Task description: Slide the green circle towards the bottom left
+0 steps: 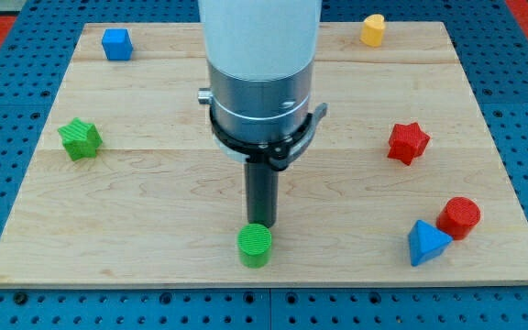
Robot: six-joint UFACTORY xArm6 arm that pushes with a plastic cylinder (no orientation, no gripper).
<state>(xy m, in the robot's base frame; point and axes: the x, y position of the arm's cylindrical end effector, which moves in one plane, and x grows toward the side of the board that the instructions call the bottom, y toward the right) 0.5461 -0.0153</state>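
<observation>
A: My tip [261, 225] sits right behind the green circle [255, 246], touching its top edge as far as I can tell. No pincer here, only a rod.

B: And the circle?

A: Near the board's [154, 211] bottom edge, centre. Green star [80, 138] far left; blue triangle [426, 243] and red cylinder [459, 217] together at the right.

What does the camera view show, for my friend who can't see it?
A dark rod's tip sits just above the green circle near the wooden board's bottom edge. Around it: green star left, blue cube top left, yellow block top right, red star, red cylinder, blue triangle right.
</observation>
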